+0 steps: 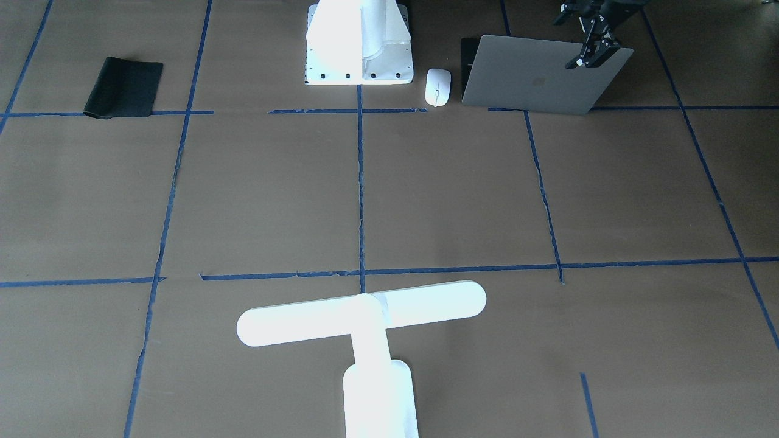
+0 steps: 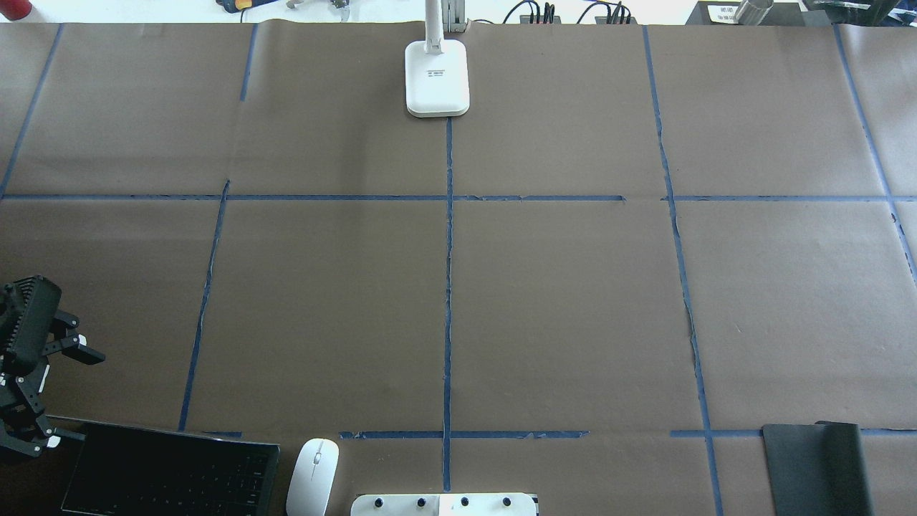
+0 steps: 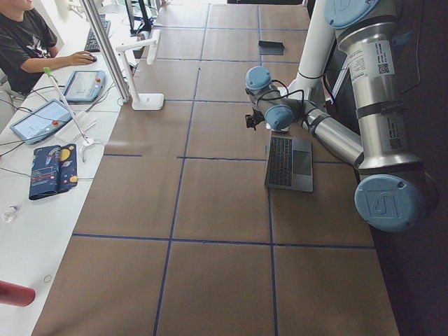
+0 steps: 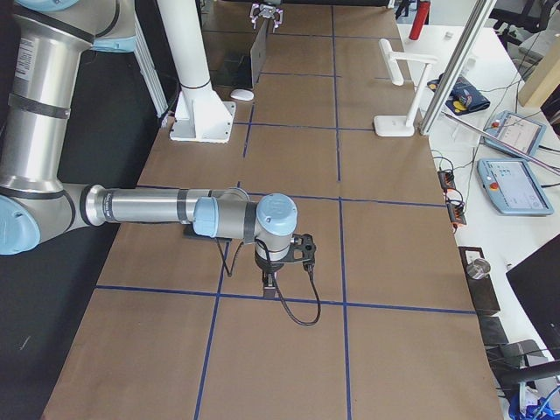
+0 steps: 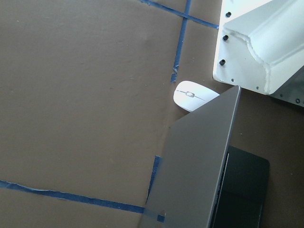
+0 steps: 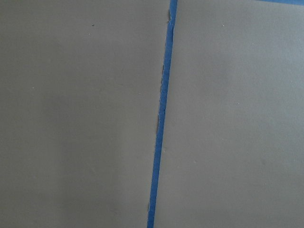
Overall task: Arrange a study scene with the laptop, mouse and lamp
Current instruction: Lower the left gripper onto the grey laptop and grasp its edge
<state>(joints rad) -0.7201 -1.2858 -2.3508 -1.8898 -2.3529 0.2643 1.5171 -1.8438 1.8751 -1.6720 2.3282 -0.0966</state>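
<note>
while laptop [image 1: 535, 82] sits open — left gripper [image 1: 593, 52] spread by its edge

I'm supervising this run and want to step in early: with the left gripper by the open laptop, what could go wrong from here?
The left gripper hangs open at a top corner of the lid of the laptop. A push there could fold the lid or skid the laptop. The mouse lies close beside it, so a sideways slide might knock it against the white mount.
</note>
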